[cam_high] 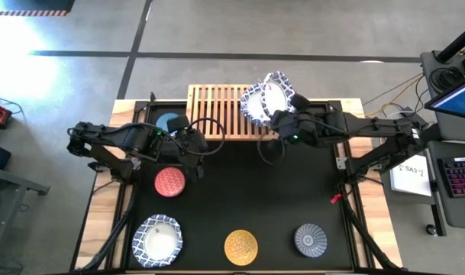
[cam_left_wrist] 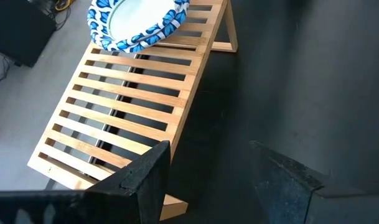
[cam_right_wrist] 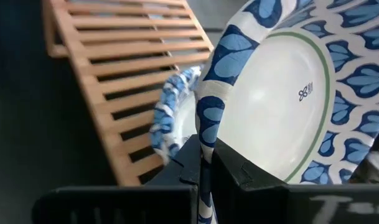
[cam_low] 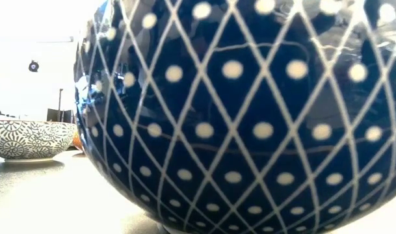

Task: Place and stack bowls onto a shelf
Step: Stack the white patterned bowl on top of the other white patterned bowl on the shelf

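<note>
The light-wood slatted shelf (cam_high: 221,111) stands at the table's far edge. My right gripper (cam_high: 282,116) is shut on a white bowl with a blue-patterned rim (cam_high: 266,95), tilted above the shelf's right end. A second white and blue bowl (cam_right_wrist: 170,118) rests on the slats below it and also shows in the left wrist view (cam_left_wrist: 139,22). My left gripper (cam_high: 205,145) is open and empty over the black mat, just near of the shelf's left part (cam_left_wrist: 114,118). My right gripper pinches the held bowl's scalloped rim (cam_right_wrist: 205,134), one finger inside the bowl and one outside. The fingers come from the table's near right, slanting toward the shelf. The bowl is lifted clear and steeply tilted, its white inside (cam_right_wrist: 270,106) toward the wrist camera.
On the mat lie a blue bowl (cam_high: 169,122) under the left arm, a red bowl (cam_high: 169,182), a white and blue bowl (cam_high: 157,239), a yellow bowl (cam_high: 240,247) and a ribbed grey bowl (cam_high: 311,239). A dark-blue dotted bowl wall (cam_low: 250,110) fills the low view.
</note>
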`<move>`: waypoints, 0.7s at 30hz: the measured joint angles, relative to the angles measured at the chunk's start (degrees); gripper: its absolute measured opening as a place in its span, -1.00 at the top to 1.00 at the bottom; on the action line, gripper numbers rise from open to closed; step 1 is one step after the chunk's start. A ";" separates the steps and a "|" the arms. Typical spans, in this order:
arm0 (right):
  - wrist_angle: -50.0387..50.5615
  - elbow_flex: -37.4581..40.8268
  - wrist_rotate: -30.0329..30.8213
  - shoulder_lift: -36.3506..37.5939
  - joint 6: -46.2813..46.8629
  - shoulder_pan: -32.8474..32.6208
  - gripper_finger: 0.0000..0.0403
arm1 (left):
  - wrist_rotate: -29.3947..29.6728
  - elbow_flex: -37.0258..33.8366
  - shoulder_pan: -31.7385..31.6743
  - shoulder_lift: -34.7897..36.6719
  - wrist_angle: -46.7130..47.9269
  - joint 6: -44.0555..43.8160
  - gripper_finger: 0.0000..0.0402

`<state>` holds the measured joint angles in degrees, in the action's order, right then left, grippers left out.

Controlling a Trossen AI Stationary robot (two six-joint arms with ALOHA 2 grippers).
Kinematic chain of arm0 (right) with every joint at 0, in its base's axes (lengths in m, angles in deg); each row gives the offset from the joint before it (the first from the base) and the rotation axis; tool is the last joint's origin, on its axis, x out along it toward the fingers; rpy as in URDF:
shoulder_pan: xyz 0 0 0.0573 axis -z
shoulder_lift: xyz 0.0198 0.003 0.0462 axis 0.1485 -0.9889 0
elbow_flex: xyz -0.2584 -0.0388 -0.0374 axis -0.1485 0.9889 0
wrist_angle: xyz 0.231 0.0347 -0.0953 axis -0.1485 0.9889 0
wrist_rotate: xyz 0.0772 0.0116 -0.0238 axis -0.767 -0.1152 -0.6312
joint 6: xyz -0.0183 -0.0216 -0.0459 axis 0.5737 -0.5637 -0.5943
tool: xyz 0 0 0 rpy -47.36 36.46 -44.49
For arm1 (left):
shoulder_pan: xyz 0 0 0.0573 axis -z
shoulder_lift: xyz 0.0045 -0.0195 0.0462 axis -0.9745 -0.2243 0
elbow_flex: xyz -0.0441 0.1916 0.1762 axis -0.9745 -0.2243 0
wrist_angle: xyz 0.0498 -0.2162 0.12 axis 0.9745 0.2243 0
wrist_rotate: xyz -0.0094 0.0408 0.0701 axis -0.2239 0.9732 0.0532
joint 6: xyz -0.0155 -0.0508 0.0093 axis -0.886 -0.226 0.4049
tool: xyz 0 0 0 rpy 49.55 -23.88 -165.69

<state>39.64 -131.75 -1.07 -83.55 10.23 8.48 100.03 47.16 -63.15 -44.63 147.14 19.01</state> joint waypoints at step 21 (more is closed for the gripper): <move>-1.92 0.02 -3.81 -7.15 -11.67 5.67 0.88 | 0.11 0.00 0.00 0.00 2.59 -2.58 0.02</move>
<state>37.72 -131.73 -4.87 -90.70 -1.44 14.16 100.14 47.16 -63.15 -44.63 149.73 16.43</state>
